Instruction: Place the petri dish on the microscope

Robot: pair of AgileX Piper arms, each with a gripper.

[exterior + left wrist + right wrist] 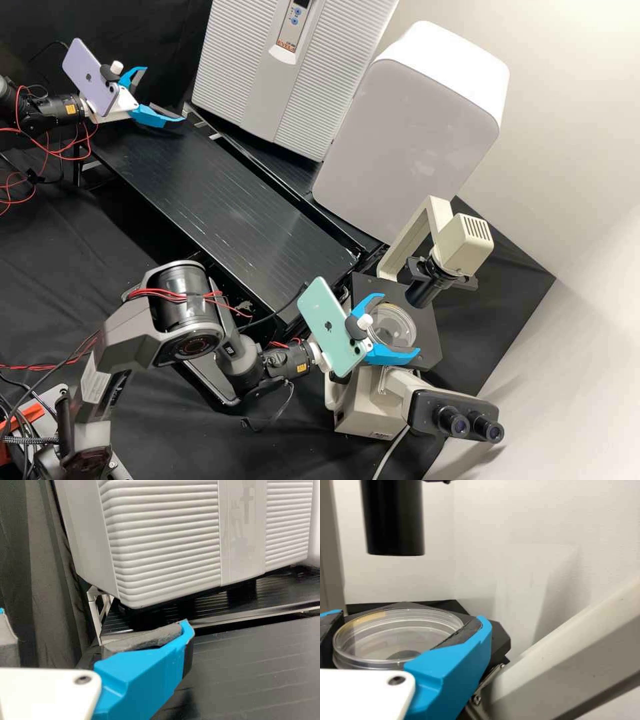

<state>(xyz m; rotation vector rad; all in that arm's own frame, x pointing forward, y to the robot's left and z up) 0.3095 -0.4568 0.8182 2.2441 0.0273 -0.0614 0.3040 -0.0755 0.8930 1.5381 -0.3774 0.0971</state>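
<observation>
Seating the petri dish (pixel 400 635) flat on the microscope (pixel 367 407) should precede release; right gripper (pixel 401 323) clasps it there, left gripper (pixel 165 94), well apart, gapes.

- A black laboratory bench (pixel 220 193) stretches slantwise through the high view, its long dark top bare and streaked with light.
- Along its far side stand a grey-white ribbed cabinet (pixel 247 87) and a rounded white box (pixel 400 133).
- A cream microscope (pixel 363 400) stands near one end.
</observation>
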